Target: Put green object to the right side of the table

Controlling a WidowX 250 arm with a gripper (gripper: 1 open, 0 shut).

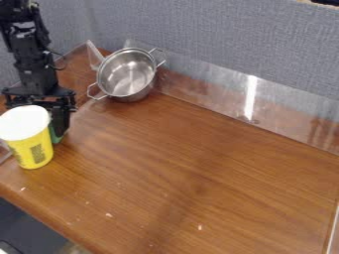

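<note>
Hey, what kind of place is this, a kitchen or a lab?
Probably a lab test bench: a glossy brown wood-grain table fenced by clear plastic edge walls, a grey fabric partition behind, and a black robot arm.

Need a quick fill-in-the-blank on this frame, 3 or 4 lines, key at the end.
1. The cup at the left edge of the table is ____ with a white rim.
2. The shiny metal pot stands near the table's ____ edge, against the grey wall.
3. The gripper sits just to the ____ of the cup, seen from this camera.
4. The inside of the pot is ____.

Missing words: yellow; back; right; empty
</note>
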